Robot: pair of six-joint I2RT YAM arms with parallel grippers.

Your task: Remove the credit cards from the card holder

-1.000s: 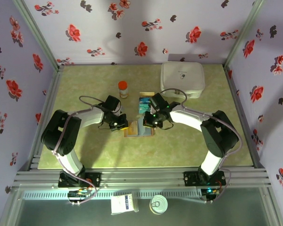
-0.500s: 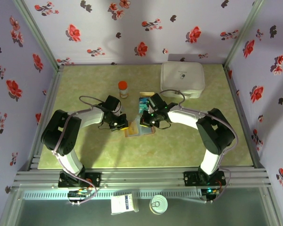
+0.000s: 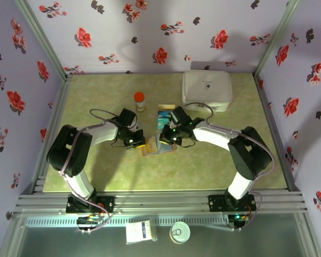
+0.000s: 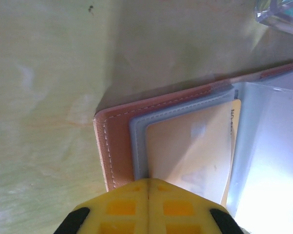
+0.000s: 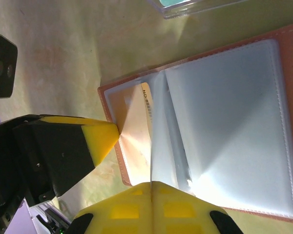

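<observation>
At centre-left of the overhead view, the left end effector (image 3: 139, 143) sits low over the green counter (image 3: 96, 96), its yellow fingers pressed flat together with nothing between them. In its own wrist view, the joined tips (image 4: 147, 187) rise from the bottom edge of the frame and meet the edge of the card holder (image 4: 110, 146). The holder lies open and flat, with its brown stitched border to the left. An orange-yellow credit card (image 4: 185, 146) is tucked inside the grey-blue pocket just above the tips, and clear sleeves (image 4: 268, 161) fan out to the right of it.

Above that end effector in the overhead view, a small bottle (image 3: 139, 100) with an orange cap stands upright. The card holder (image 3: 155, 151) lies at mid-frame between the two end effectors. Just above it is a clear case (image 3: 163, 119) with something teal inside.

Right of centre, the right end effector (image 3: 168, 138) hangs over the holder, nearly closed and pinching the edge of a clear sleeve. Its wrist view shows the joined tips (image 5: 150, 187) at the lower edge of the clear sleeves (image 5: 224, 107), with the orange-yellow credit card (image 5: 136, 131) to their left and the left end effector (image 5: 107, 136) touching the holder's left border. At upper right in the overhead view, a white rounded case (image 3: 206, 90) rests well apart.
</observation>
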